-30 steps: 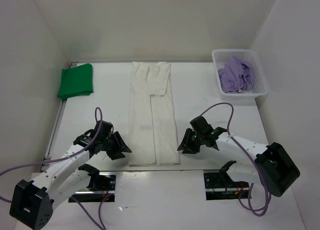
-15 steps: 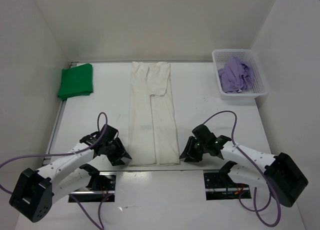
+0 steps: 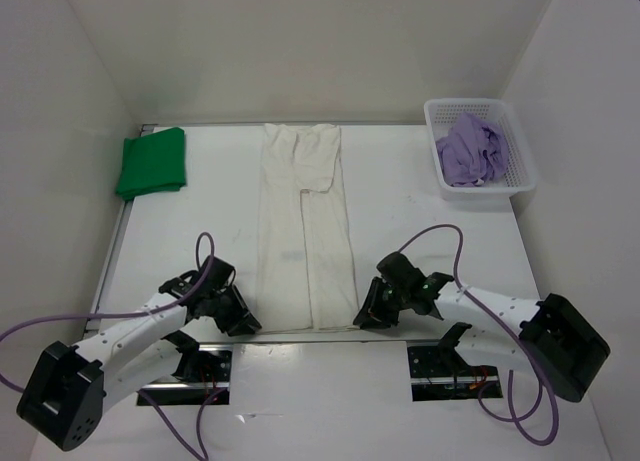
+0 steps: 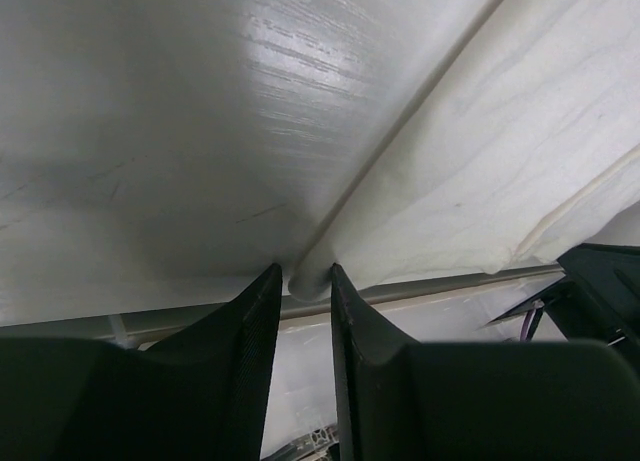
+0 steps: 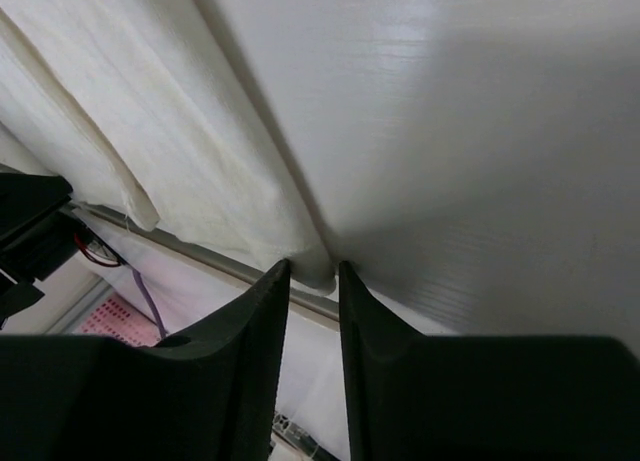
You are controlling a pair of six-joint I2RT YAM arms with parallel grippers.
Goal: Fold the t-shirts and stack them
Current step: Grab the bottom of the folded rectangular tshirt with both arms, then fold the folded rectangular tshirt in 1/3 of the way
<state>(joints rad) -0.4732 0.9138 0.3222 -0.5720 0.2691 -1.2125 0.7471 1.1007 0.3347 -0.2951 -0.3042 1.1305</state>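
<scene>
Here the white t-shirt [image 3: 305, 226] lies folded into a long strip down the middle of the table [image 3: 420, 201]. The left gripper [image 3: 243, 318] is at its near left corner, and its jaws are narrowed on the folded corner of the cloth. The right gripper [image 3: 366, 316] does the same at the near right corner. The green t-shirt [image 3: 152, 162] lies folded at the far left. The lavender t-shirt [image 3: 472, 150] is crumpled inside the white basket [image 3: 524, 161] at the far right.

No readable text, no labels, no brand marks, no numbers in any view
</scene>
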